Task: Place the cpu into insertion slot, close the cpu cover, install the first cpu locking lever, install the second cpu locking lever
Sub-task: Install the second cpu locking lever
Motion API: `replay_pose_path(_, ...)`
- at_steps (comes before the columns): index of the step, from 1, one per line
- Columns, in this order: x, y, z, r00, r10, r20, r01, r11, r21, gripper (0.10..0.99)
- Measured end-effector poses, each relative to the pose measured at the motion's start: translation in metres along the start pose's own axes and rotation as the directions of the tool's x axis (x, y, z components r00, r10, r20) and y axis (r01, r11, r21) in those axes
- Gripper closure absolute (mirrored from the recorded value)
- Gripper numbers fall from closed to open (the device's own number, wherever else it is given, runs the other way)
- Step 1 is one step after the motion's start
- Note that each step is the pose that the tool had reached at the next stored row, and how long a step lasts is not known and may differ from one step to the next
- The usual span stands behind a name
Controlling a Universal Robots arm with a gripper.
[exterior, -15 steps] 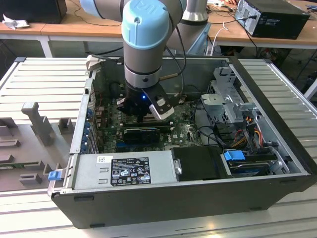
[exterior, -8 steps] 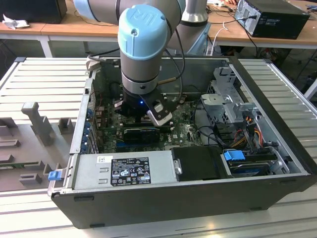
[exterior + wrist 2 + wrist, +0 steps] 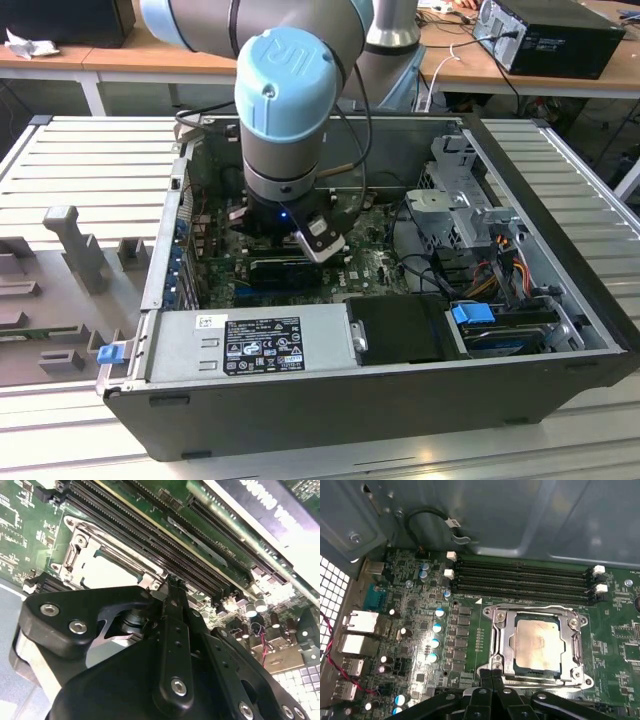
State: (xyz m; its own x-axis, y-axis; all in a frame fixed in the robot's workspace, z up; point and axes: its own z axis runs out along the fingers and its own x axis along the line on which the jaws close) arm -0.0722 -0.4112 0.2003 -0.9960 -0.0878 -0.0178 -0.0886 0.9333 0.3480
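The black two-fingered gripper (image 3: 491, 672) hangs low over the green circuit board (image 3: 470, 630), inside the open dark-grey computer case (image 3: 560, 250). Its fingers (image 3: 172, 587) are pressed together with no gap between the tips, and nothing is pinched between them. In the first wrist view the joined tips sit at the rim of the socket, at about seven o'clock from the chip, seemingly touching the metal edge; whether they truly bear on it cannot be told. The small flat square cpu (image 3: 536, 644), with its pale beige-silver face, lies seated in the square dark insertion slot (image 3: 517, 662). The thin silvery-grey metal cpu cover (image 3: 504, 641) lies flat around it, the chip showing through its cut-out centre. Long black memory slots (image 3: 520, 580) run at twelve o'clock from the socket
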Motion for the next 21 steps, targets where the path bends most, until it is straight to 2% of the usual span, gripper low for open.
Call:
replay_pose_path(3,0.0026,-0.0009,0.0031,1.0000,0.000,0.0006,0.000,1.0000,-0.007,0.980)
replay_pose_path(5,0.0073,-0.0003,0.0043,1.0000,0.000,0.0010,0.000,0.9999,-0.012,0.980)
replay_pose_path(6,0.0085,0.0007,0.0054,1.0000,0.000,0.0015,0.000,0.9998,-0.018,0.980)
replay_pose_path(10,0.0092,0.0052,0.0124,1.0000,0.000,0.0031,0.001,0.9994,-0.034,0.980)
replay_pose_path(11,0.0096,0.0054,0.0123,1.0000,0.000,0.0030,0.000,0.9994,-0.035,0.980)
replay_pose_path(15,0.0093,0.0116,-0.0036,1.0000,0.000,0.0031,0.000,0.9994,-0.035,0.980)
replay_pose_path(20,0.0086,0.0232,-0.0329,1.0000,0.000,0.0028,0.000,0.9994,-0.035,0.980)
replay_pose_path(21,0.0063,0.0232,-0.0331,1.0000,0.000,0.0029,0.000,0.9994,-0.035,0.980)
